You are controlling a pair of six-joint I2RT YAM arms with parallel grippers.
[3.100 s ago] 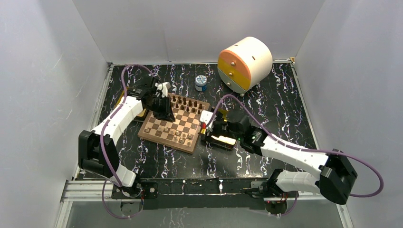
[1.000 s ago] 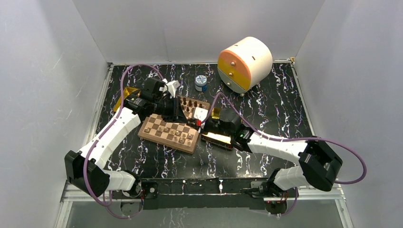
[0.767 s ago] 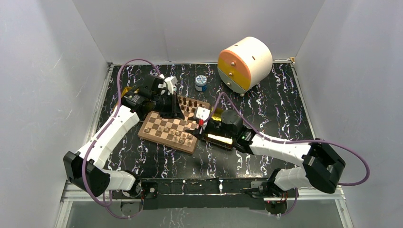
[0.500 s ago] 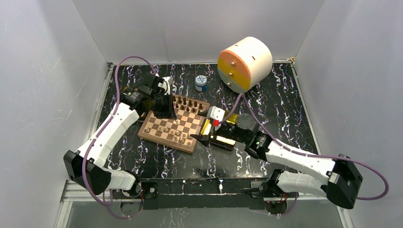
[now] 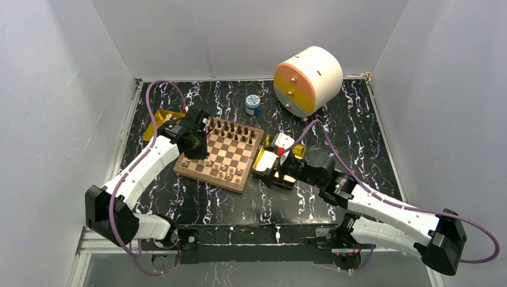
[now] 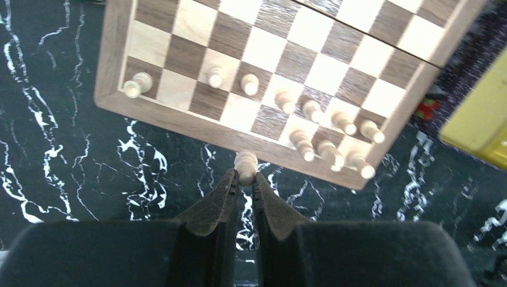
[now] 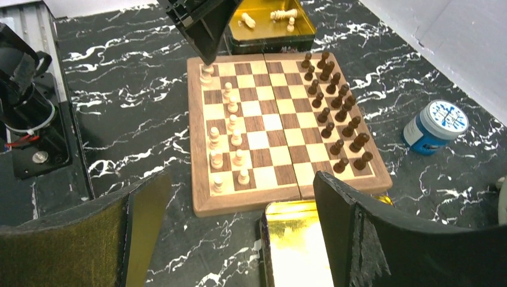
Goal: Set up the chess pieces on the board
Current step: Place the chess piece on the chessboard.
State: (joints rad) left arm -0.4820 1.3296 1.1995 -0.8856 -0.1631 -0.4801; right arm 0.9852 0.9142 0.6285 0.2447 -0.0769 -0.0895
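The board [image 5: 208, 180] lies mid-table, also in the left wrist view [image 6: 179, 123] and the right wrist view [image 7: 251, 206]. Dark chess pieces [image 5: 236, 128] stand in two rows on its far side [image 7: 335, 113]. Pale chess pieces [image 5: 221, 169] stand scattered on its near side [image 6: 311, 113]. My left gripper [image 5: 195, 145] is shut on a pale piece [image 6: 246, 162], held above the board's near-left corner; it also shows in the right wrist view [image 7: 205, 57]. My right gripper [image 5: 272, 170] is open and empty [image 7: 242, 179], above a gold tray [image 7: 296, 239] right of the board.
A second gold tray [image 5: 161, 118] behind the board's left end holds a few pale pieces [image 7: 281, 15]. A blue jar with a white lid [image 5: 253, 104] and a cream drum with an orange and yellow face [image 5: 308, 79] stand at the back.
My left gripper has come from the board's far-left side toward its near-left corner. My right arm has drawn back from the board's right edge to above the gold tray.
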